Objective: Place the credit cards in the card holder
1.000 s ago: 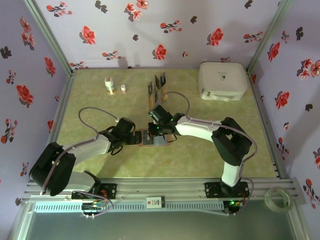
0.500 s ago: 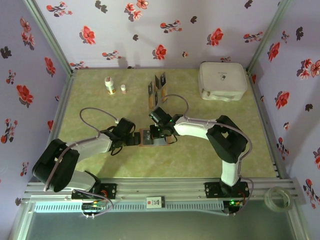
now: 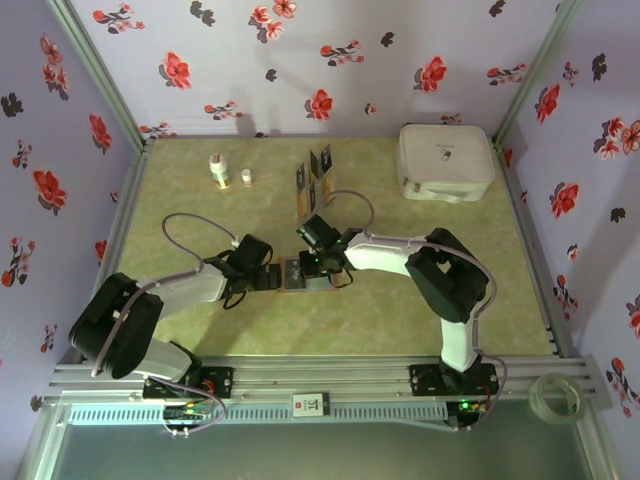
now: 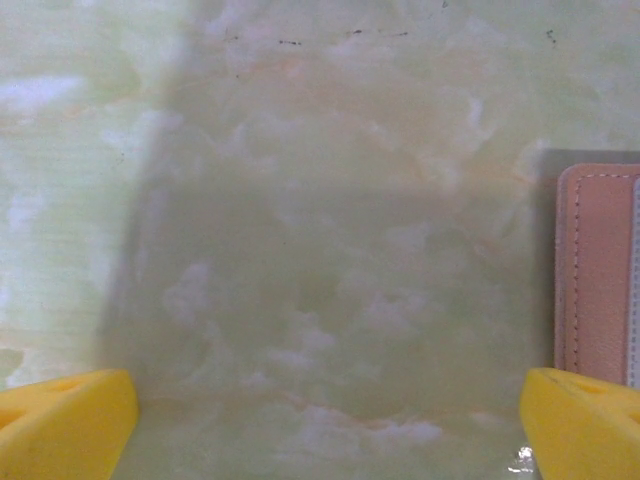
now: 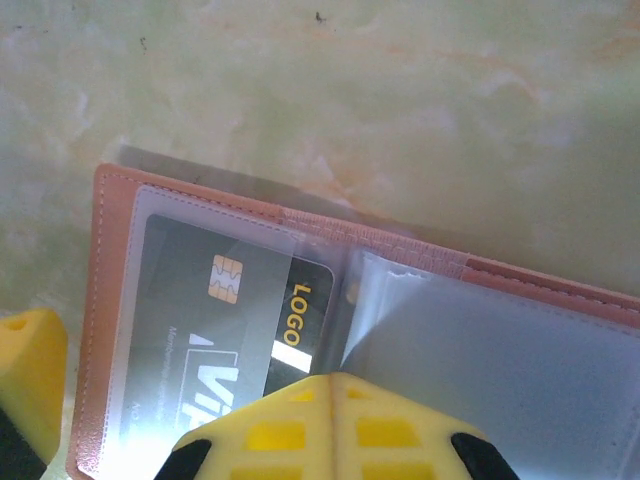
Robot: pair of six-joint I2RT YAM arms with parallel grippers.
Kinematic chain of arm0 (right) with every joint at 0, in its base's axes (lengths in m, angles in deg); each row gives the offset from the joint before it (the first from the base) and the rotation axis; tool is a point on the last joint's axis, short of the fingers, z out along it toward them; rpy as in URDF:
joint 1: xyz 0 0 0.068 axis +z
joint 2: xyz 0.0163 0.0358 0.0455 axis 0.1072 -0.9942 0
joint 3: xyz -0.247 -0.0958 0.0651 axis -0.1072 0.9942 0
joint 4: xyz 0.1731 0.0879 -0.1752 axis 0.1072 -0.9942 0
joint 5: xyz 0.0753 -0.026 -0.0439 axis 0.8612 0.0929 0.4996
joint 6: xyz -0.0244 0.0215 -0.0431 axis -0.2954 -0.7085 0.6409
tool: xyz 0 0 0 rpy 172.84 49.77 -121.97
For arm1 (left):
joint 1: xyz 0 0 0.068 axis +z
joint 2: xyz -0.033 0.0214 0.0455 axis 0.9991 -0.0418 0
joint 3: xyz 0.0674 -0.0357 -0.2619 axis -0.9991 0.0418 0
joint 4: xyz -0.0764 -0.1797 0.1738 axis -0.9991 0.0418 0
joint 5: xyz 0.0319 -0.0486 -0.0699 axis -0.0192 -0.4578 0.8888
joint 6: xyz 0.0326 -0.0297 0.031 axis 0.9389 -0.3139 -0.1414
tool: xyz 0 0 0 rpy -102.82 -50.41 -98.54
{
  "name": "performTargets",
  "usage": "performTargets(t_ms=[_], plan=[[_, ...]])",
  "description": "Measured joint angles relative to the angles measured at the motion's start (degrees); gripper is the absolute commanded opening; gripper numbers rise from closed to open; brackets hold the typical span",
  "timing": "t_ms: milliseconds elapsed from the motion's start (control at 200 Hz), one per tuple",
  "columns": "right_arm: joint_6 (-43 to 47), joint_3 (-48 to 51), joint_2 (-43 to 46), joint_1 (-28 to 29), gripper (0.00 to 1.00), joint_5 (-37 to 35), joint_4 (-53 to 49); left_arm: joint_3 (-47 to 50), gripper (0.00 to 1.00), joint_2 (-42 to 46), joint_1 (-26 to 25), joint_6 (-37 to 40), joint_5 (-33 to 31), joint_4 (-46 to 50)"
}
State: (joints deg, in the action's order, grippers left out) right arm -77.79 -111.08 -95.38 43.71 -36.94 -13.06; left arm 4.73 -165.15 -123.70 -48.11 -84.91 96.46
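Arms stretch low from near edge, meeting mid-table. Left pincer [image 4: 320,430] spread wide, just beside card holder [image 3: 303,277]. Right pincer [image 3: 320,262] shut, both fingers over the holder, which lies open flat. Reddish-brown stitched leather, clear sleeves; one black credit card [image 5: 225,300], gold chip, sits inside a sleeve. Table [image 3: 400,310] marbled green.
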Motion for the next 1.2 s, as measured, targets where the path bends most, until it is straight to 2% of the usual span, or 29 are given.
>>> performTargets(t_ms=[1200], plan=[[0.02,-3.41,-2.36,0.44,0.0,2.58,-0.52,-0.11,1.0,0.48,0.42,0.0,0.48,0.11]])
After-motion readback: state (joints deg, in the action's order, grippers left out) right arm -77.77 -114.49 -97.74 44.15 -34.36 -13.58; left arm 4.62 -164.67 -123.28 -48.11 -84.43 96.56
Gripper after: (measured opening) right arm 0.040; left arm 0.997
